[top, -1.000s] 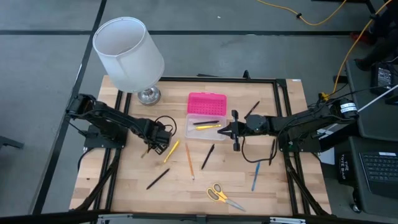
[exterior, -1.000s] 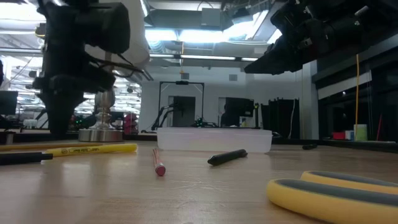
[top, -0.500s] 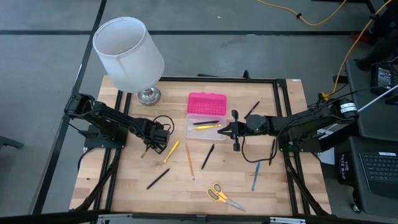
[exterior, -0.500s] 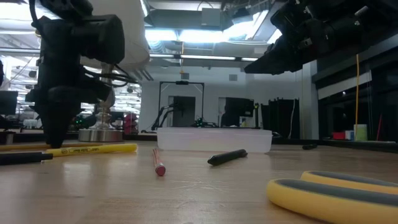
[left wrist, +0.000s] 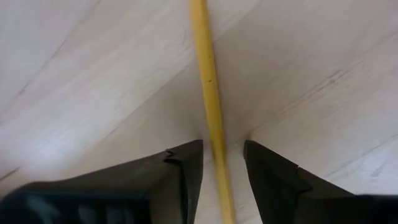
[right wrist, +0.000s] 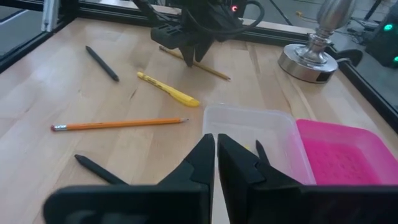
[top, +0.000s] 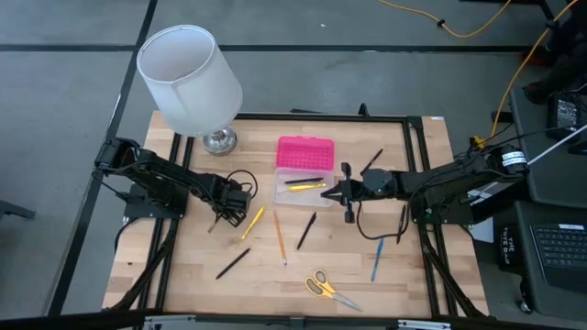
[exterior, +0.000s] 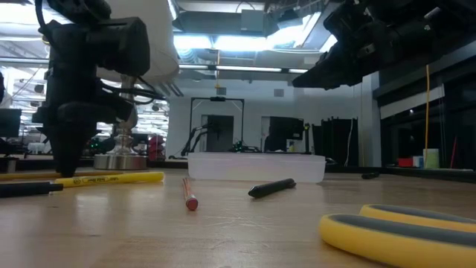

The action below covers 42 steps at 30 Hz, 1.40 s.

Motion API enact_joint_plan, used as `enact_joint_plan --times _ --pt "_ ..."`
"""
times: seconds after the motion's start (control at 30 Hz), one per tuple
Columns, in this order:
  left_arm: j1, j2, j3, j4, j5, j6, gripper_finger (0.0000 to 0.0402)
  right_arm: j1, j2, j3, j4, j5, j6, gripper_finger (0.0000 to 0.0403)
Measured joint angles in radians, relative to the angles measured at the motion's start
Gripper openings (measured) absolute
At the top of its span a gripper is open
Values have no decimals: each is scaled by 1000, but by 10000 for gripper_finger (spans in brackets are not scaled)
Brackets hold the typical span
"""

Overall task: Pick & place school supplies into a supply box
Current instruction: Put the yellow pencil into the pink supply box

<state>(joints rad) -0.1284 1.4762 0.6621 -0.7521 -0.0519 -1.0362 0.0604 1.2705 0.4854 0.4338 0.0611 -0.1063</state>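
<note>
— News of the left gripper (left wrist: 222, 149)?
— Down low on the left part of the table (top: 183, 275), in front of the lamp (top: 191, 78). Straddling a thin yellow pencil (left wrist: 208, 81), one finger (left wrist: 186, 168) on each side.
— Clamped on it?
— No. Jaws parted, with a sliver of wood visible on both sides of the pencil. Flat on the boards, that pencil.
— And the right gripper (right wrist: 216, 138)?
— Hanging above the table just beside the right end of the supply box (top: 303, 186). Jaws pressed together, with nothing between them.
— Where exactly with the box?
— Near the middle of the table, toward the back edge. Clear tray, with the pink lid (top: 305, 151) swung open and lying flat behind it. Inside, a black pen (top: 305, 180) and something yellow (top: 307, 187) beside it.
— Anything loose outside?
— Plenty. A yellow highlighter (top: 253, 223) just right of the left gripper, then an orange pencil (top: 279, 236) and a black pen (top: 306, 230) in front of the box. Another black pen (top: 233, 263) nearer the front left. Yellow-handled scissors (top: 328, 289) at the front edge, a blue pen (top: 376, 260) to their right. One more black pen (top: 371, 163) right of the lid.
</note>
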Motion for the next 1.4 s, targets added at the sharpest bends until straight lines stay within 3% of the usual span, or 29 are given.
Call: enact_joint_plan --times 1.07,1.4 --pt "-1 3 -1 25 1 74 32 0 0 0 0 -11 1 26" --pt "-1 -108 -6 23 -47 115 13 0 0 0 1 -11 1 26"
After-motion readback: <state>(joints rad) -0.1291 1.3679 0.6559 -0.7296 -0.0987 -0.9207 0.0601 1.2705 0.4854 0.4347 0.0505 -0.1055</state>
